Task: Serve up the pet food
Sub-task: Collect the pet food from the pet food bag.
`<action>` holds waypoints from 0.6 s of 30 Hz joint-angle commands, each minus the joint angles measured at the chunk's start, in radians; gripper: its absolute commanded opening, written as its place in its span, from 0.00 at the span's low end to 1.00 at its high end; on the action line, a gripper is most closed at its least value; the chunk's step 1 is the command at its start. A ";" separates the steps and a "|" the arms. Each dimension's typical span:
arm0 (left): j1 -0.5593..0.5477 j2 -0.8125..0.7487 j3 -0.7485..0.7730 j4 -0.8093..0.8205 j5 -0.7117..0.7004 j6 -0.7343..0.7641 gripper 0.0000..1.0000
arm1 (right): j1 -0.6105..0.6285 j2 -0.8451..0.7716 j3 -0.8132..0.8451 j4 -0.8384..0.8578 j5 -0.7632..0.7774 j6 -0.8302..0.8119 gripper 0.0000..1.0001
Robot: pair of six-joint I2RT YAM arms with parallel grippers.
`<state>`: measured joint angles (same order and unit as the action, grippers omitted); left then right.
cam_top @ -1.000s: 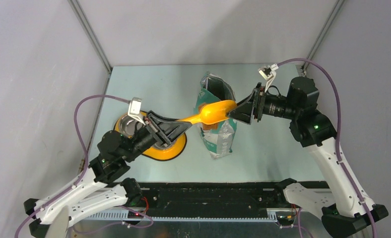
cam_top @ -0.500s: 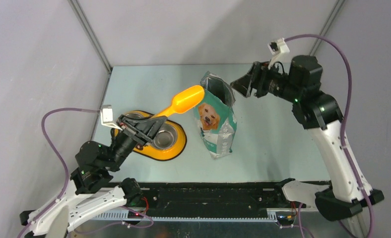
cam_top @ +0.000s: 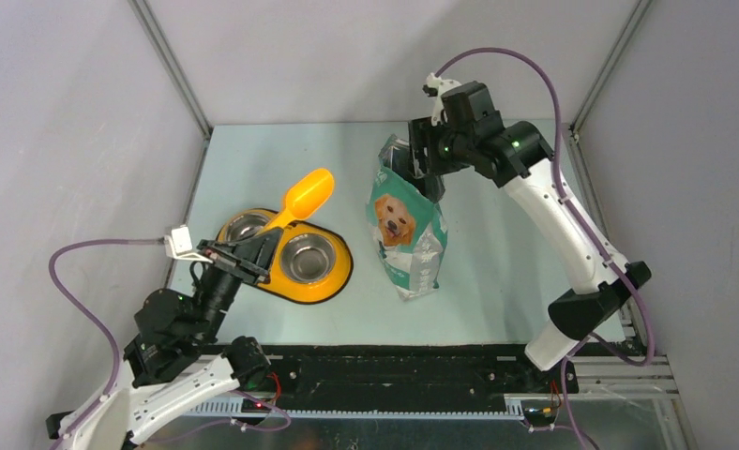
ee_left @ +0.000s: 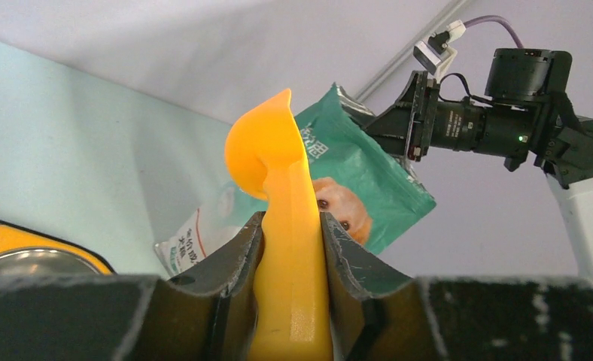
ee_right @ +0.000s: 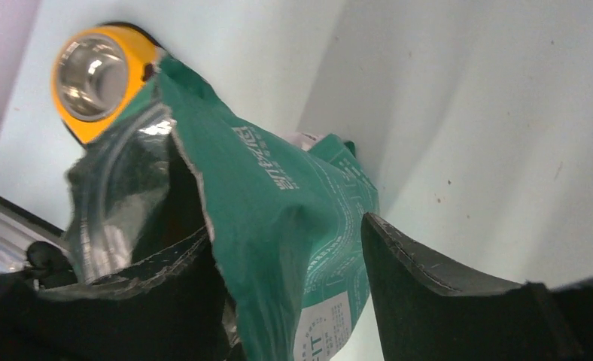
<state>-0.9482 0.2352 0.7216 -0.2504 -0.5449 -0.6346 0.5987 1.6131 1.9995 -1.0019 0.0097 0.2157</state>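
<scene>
My left gripper (cam_top: pixel 253 246) is shut on the handle of the orange scoop (cam_top: pixel 309 195), held up over the back of the orange two-bowl feeder (cam_top: pixel 333 281). In the left wrist view the handle sits clamped between the jaws (ee_left: pixel 290 233) and the scoop head (ee_left: pixel 267 147) points up. The green-and-white bag (cam_top: pixel 408 225) stands open right of the feeder. My right gripper (cam_top: pixel 425 159) is open at the bag's top rim. Its fingers straddle the bag's back wall (ee_right: pixel 278 218), one inside and one outside. No kibble shows in the scoop, bowls or bag mouth.
The feeder's two steel bowls (cam_top: pixel 308 258) (cam_top: pixel 247 225) look bare. One bowl also shows in the right wrist view (ee_right: pixel 90 71). Grey enclosure walls (cam_top: pixel 84 141) surround the pale green table (cam_top: pixel 516 272). The black rail (cam_top: pixel 394 370) runs along the near edge.
My left arm has drawn the scoop away from the bag, leftward over the feeder. My right arm has swung from the bag's right side to its top rim.
</scene>
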 commanded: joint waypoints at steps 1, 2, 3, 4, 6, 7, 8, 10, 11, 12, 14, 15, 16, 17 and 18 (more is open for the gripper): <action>0.006 -0.022 0.006 -0.021 -0.081 0.026 0.00 | 0.023 0.030 0.073 -0.123 0.106 -0.025 0.65; 0.006 -0.025 0.001 -0.015 -0.087 0.032 0.00 | 0.030 0.039 0.072 -0.134 0.106 -0.029 0.60; 0.005 -0.030 -0.009 -0.011 -0.089 0.034 0.00 | 0.042 0.042 0.070 -0.150 0.105 -0.037 0.49; 0.005 -0.031 -0.014 0.000 -0.092 0.040 0.00 | 0.052 0.047 0.066 -0.163 0.105 -0.040 0.41; 0.006 -0.032 -0.022 0.015 -0.089 0.056 0.00 | 0.059 0.047 0.062 -0.169 0.113 -0.044 0.08; 0.005 -0.028 -0.022 0.022 -0.086 0.067 0.00 | 0.059 0.043 0.063 -0.167 0.131 -0.045 0.00; 0.006 -0.023 -0.020 0.028 -0.082 0.071 0.00 | 0.055 0.040 0.072 -0.164 0.162 -0.046 0.00; 0.005 -0.012 -0.019 0.043 -0.076 0.086 0.00 | 0.037 0.036 0.113 -0.169 0.218 -0.047 0.00; 0.006 -0.006 -0.018 0.050 -0.076 0.092 0.00 | 0.031 0.038 0.134 -0.174 0.244 -0.047 0.00; 0.006 0.007 -0.015 0.054 -0.077 0.093 0.00 | 0.019 0.039 0.174 -0.186 0.304 -0.048 0.00; 0.006 0.031 -0.006 0.059 -0.078 0.099 0.00 | -0.001 0.045 0.246 -0.207 0.393 -0.062 0.00; 0.006 0.041 -0.001 0.060 -0.074 0.105 0.00 | -0.007 0.049 0.269 -0.215 0.418 -0.068 0.00; 0.006 0.058 0.007 0.061 -0.070 0.108 0.00 | -0.018 0.050 0.309 -0.225 0.457 -0.085 0.00; 0.006 0.066 0.009 0.070 -0.059 0.118 0.00 | -0.024 0.049 0.337 -0.229 0.477 -0.089 0.00; 0.006 0.081 0.012 0.076 -0.053 0.123 0.00 | -0.030 0.048 0.349 -0.235 0.529 -0.101 0.00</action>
<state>-0.9482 0.2611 0.7006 -0.2440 -0.5995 -0.5587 0.6086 1.7100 2.1700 -1.2942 0.2832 0.1669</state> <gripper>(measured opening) 0.327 0.009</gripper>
